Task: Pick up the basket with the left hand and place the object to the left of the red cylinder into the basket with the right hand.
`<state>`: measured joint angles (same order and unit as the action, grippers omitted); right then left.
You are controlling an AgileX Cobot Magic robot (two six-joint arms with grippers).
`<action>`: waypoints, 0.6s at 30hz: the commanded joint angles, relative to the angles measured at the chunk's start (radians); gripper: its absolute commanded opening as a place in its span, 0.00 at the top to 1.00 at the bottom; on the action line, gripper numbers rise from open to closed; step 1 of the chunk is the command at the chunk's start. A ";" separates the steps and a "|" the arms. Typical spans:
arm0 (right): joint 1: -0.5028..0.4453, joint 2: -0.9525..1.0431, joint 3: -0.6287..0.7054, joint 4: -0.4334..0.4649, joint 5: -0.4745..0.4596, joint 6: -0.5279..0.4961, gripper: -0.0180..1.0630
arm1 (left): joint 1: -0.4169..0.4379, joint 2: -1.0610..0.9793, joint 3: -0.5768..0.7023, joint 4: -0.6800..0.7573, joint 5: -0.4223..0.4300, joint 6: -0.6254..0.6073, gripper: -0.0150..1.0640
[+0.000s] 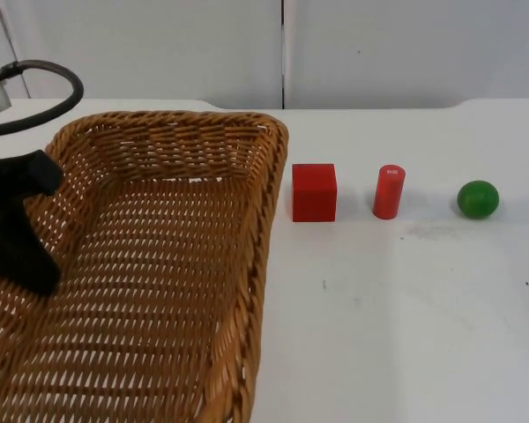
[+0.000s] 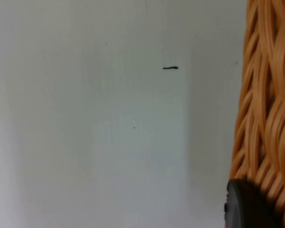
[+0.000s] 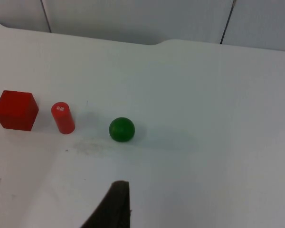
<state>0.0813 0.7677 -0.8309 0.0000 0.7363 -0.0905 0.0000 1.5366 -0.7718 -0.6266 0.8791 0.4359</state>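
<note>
A large woven wicker basket (image 1: 266, 211) takes up the left of the top view, with nothing inside it. My left gripper (image 1: 22, 251) is shut on the basket's left rim, and the weave (image 2: 268, 95) runs close beside it in the left wrist view. On the white table a red cube (image 1: 314, 191) (image 3: 16, 110) stands just left of the upright red cylinder (image 1: 389, 191) (image 3: 62, 118). A green ball (image 1: 478, 199) (image 3: 121, 129) lies right of the cylinder. My right gripper (image 3: 115, 204) hangs above the table, back from the ball and apart from all three objects.
The grey partition wall (image 1: 282, 44) closes the table at the back. Bare white table (image 1: 406, 335) lies in front of the three objects and right of the basket. A small dark mark (image 2: 170, 68) is on the table beside the basket.
</note>
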 commanded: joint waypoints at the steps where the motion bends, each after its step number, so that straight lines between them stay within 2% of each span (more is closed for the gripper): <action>1: -0.002 -0.003 0.002 0.000 -0.004 -0.005 0.01 | 0.000 -0.013 -0.002 -0.012 0.003 -0.003 0.99; 9: -0.002 0.008 0.000 0.009 -0.011 -0.030 0.01 | 0.000 -0.013 -0.002 -0.010 -0.006 -0.014 0.99; 14: -0.002 0.107 -0.003 0.032 -0.055 -0.030 0.01 | 0.000 -0.013 -0.002 -0.012 -0.006 -0.014 0.99; 18: -0.002 0.195 -0.045 0.032 -0.053 -0.030 0.01 | 0.000 -0.013 -0.002 -0.012 -0.006 -0.014 0.99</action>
<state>0.0813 0.9067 -0.8410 0.0261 0.7038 -0.1082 0.0000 1.5366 -0.7718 -0.6249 0.8708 0.4287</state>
